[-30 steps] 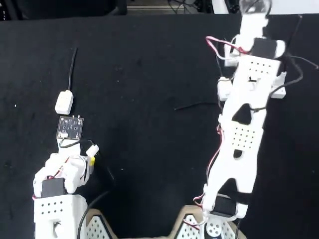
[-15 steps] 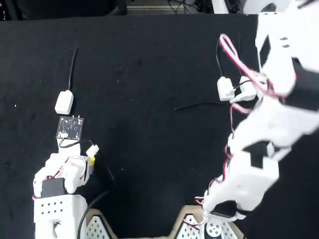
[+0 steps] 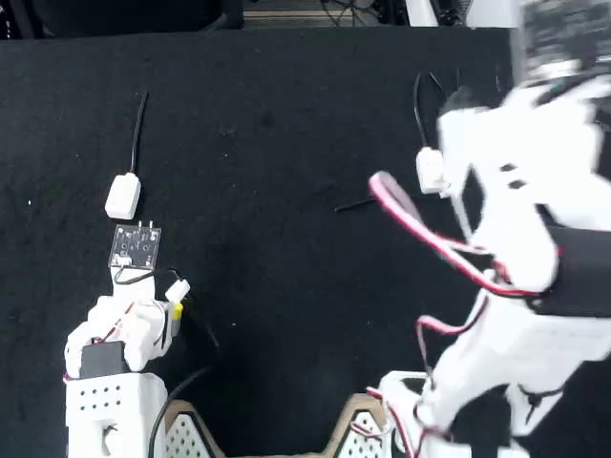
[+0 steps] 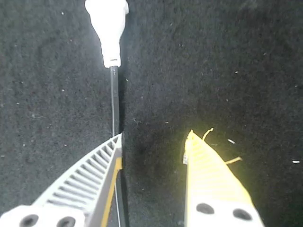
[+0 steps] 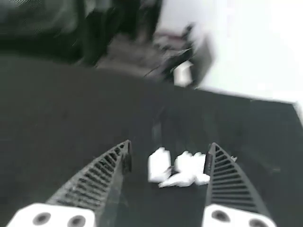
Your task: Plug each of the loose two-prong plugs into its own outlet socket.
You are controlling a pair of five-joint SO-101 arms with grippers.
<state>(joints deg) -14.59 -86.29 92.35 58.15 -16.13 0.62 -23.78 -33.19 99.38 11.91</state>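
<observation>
A white two-prong plug [image 3: 122, 196] with a black cable lies at the left, just beyond the small camera board [image 3: 134, 246] on my left arm. My left arm [image 3: 115, 334] sits folded, with its gripper [image 4: 154, 137] open over bare cloth. A white plug [image 4: 108, 23] and its cable lie ahead of it. A second white plug [image 3: 431, 170] lies at the right, partly hidden by my raised right arm [image 3: 535, 239]. My right gripper [image 5: 169, 145] is open and high above the table. Far below, between its fingers, I see that plug [image 5: 159, 164] beside a white socket piece [image 5: 187, 169].
Black cloth [image 3: 277, 143] covers the whole table. A loose black wire [image 3: 353, 204] lies mid-table, left of the right plug. Red and white wiring [image 3: 420, 229] loops off the right arm. Room clutter shows beyond the table's far edge.
My right arm, stretched flat over the far right of the table a second ago, has lifted and swung up toward the camera, blurred. The left arm and both plugs stayed put.
</observation>
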